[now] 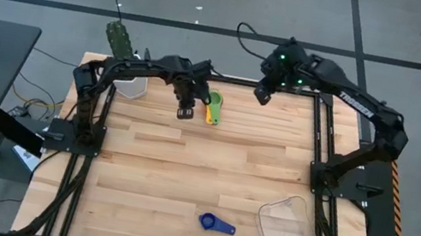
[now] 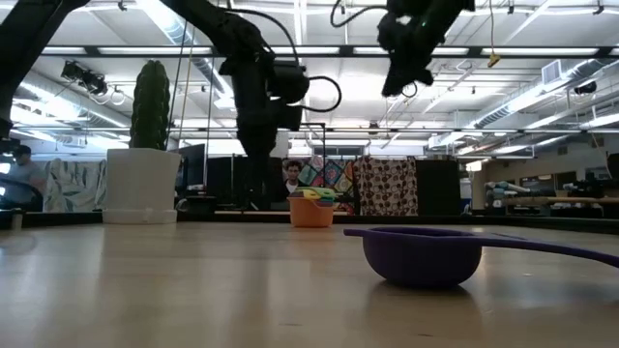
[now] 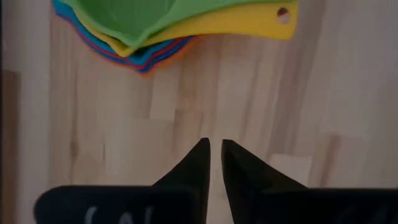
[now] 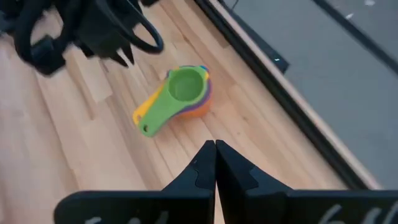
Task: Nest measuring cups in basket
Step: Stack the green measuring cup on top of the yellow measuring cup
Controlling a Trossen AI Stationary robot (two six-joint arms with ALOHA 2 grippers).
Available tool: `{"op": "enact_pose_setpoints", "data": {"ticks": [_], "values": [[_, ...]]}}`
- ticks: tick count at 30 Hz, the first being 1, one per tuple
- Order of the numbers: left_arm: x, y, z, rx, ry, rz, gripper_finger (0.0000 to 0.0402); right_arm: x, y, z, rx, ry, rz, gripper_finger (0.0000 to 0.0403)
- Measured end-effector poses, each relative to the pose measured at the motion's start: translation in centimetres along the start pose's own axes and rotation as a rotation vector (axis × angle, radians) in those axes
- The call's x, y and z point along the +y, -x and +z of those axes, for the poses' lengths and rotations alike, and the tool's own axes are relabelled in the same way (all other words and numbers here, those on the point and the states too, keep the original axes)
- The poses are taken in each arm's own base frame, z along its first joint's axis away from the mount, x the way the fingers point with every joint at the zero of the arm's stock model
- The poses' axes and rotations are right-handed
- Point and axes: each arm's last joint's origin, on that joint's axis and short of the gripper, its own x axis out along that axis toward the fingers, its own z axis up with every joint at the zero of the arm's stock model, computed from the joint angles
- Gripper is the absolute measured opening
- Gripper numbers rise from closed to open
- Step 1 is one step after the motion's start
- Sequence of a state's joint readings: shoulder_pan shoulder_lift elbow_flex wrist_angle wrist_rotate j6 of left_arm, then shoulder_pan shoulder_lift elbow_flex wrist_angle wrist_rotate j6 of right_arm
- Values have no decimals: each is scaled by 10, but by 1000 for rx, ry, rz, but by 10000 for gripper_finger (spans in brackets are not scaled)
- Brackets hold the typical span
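Observation:
A nested stack of measuring cups, green on top with yellow, blue, red and orange rims below, stands on its base at the far middle of the table. A single dark blue cup sits upright near the front edge. The clear basket rests at the front right. My left gripper hovers just left of the stack, pointing down, its fingers shut to a thin slit and holding nothing. My right gripper hangs high to the right of the stack, shut and empty.
A white pot with a cactus stands at the far left corner. Black frame rails run along the table's sides. Bare wood lies between the stack and the basket.

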State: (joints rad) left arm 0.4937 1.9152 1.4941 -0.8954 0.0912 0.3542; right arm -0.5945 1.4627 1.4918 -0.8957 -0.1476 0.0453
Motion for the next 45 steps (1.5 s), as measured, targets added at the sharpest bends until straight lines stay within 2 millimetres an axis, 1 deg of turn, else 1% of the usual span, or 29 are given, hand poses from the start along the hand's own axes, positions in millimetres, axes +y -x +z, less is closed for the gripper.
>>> {"op": "enact_pose_setpoints", "data": {"ticks": [2,5,9,13,18,21,24,26,29,33,39,45], "values": [[-1,-4,0,-20,18,-16,28,-2,-16,-3,1,-35,19,7],[0,-8,4,-95,69,-30,8,-5,-38,-6,14,-77,34,4],[0,-13,7,-159,116,-28,7,-9,-65,-10,73,-104,20,5],[-1,-18,3,-140,141,-36,4,-12,-92,-14,131,-120,2,5],[-1,-21,5,-172,157,-30,3,-15,-129,-19,203,-203,74,5],[0,-21,6,-191,158,-27,2,-14,-148,-23,230,-206,117,5],[0,-20,8,-217,145,-62,2,-13,-164,-27,258,-206,140,5],[1,-23,8,-215,130,-68,2,-12,-172,-30,271,-207,153,5],[2,-33,7,-200,134,-102,1,-11,-184,-34,289,-206,165,5],[5,-43,9,-222,134,-152,1,-9,-195,-37,305,-205,191,5],[5,-42,13,-262,120,-156,1,-3,-203,-37,285,-173,216,5],[6,-42,15,-291,114,-159,1,1,-218,-40,273,-158,306,5]]}}
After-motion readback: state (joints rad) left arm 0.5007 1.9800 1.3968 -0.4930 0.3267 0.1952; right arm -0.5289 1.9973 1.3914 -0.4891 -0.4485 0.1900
